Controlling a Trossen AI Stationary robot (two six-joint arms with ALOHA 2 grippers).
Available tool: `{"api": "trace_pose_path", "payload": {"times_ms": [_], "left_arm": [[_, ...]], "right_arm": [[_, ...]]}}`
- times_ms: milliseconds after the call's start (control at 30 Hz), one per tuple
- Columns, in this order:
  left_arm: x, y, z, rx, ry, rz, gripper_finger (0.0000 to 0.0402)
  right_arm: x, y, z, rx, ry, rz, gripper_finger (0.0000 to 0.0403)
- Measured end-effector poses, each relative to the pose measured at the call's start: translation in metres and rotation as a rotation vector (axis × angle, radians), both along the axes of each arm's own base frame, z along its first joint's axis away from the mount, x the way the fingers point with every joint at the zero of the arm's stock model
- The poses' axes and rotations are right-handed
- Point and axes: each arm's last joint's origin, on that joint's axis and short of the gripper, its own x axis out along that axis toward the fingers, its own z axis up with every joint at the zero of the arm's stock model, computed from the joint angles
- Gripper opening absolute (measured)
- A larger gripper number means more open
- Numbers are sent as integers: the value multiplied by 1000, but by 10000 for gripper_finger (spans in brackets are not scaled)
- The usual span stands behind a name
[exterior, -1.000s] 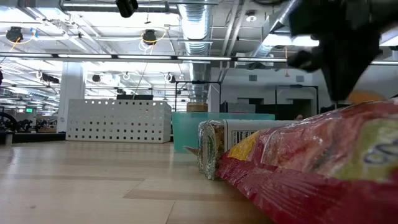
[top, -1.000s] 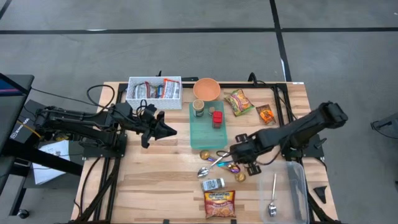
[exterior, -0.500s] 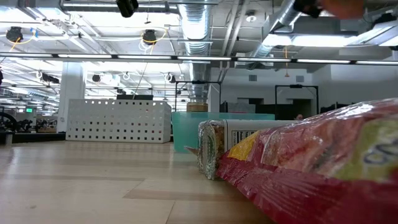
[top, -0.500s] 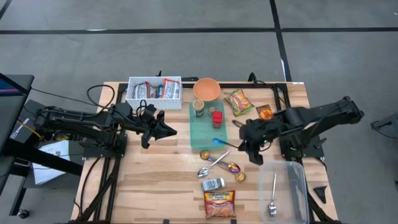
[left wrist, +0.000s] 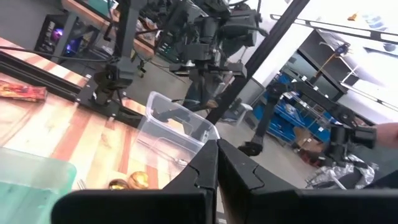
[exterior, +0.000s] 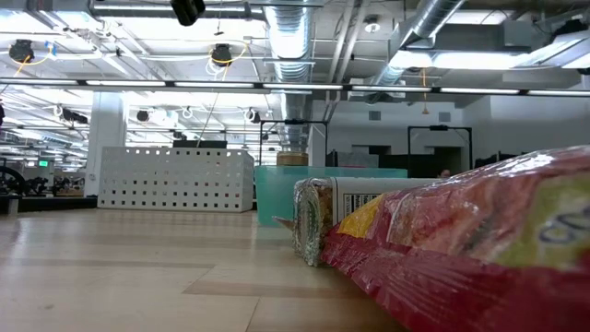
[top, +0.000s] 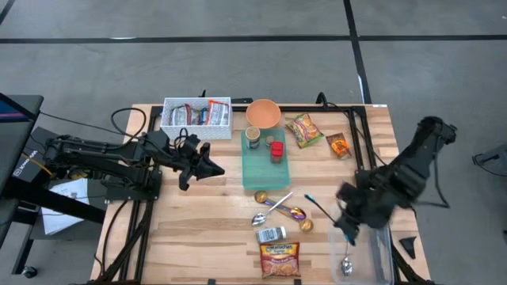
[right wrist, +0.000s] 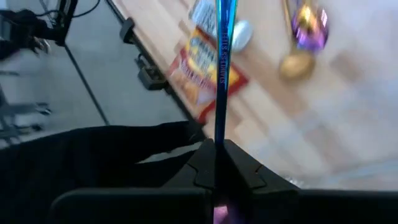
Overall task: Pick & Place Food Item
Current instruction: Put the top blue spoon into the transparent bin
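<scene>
Iridescent blue spoon (right wrist: 221, 56) held aloft, handle pinched in the right gripper (right wrist: 214, 163).

On the counter (top: 198, 229) I count one white basket (top: 196, 113) at eleven o'clock, one orange bowl (top: 263, 113) at twelve, and one teal tray (top: 264, 168) at the centre carrying three small containers, one of them red (top: 276, 150). Two snack packets lie toward one o'clock, green (top: 303, 130) and orange (top: 338, 145). Near six sit one red noodle bag (top: 280, 260) and one small can (top: 272, 234). One clear bin (top: 382, 237) stands at four, holding one spoon (top: 347, 265). Two arms work here, each with one end effector: left (top: 214, 168), right (top: 345, 228).
</scene>
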Motion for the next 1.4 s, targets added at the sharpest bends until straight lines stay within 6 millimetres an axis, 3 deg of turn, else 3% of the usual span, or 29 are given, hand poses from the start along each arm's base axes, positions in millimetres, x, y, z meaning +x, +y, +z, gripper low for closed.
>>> {"api": "trace_pose_path", "payload": {"times_ms": [233,500,767,1033,1400], "left_arm": [[0,0,-1,5,13,-2,0],[0,1,-4,6,36,0,0],[0,1,-4,-1,38,1,0],[0,1,-3,-19,40,11,0],[0,1,-3,-34,36,23,0]], "right_arm": [[-33,40,-15,95,129,-148,5],[-43,66,-29,128,202,-183,5],[-54,64,-32,83,311,-127,5],[-65,49,-35,-58,428,-103,5],[-54,49,-44,-38,490,-66,5]]}}
